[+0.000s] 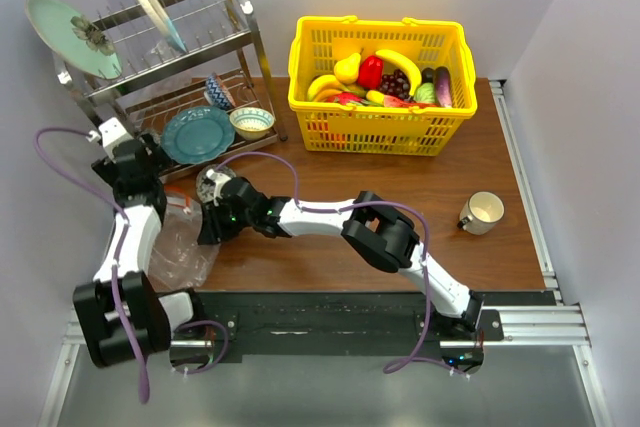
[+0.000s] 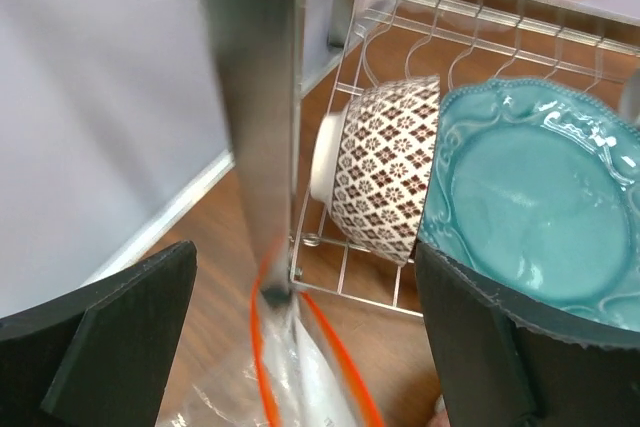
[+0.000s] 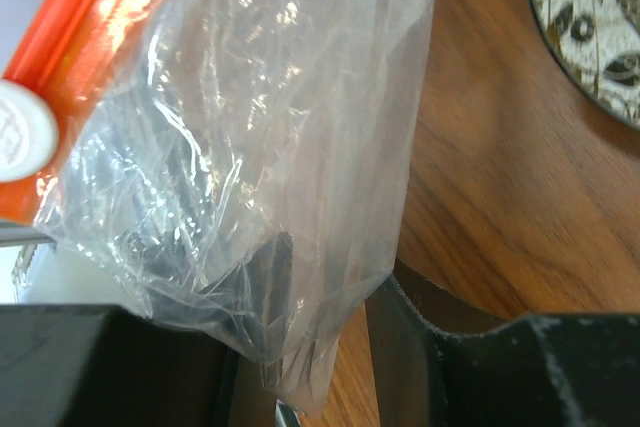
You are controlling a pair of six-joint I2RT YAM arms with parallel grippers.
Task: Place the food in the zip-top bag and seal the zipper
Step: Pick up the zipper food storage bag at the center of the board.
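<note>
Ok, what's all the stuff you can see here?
basket: one, yellow, far middle
toy food: a heap, mixed colours, in the basket
zip-top bag: one, clear with orange zipper, near left
mug: one, cream, right side
dish rack: one, silver, far left
plates: three, teal, pale green, cream, in rack
bowls: three, patterned, rack's lower shelf
small dish: one, patterned, beside bag
left gripper: one, black, open, over bag's mouth
right gripper: one, black, open, at the bag

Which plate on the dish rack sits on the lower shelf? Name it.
The dark teal plate, on the lower shelf beside a small patterned bowl. The pale green plate and the cream plate stand in the top tier instead.
</note>
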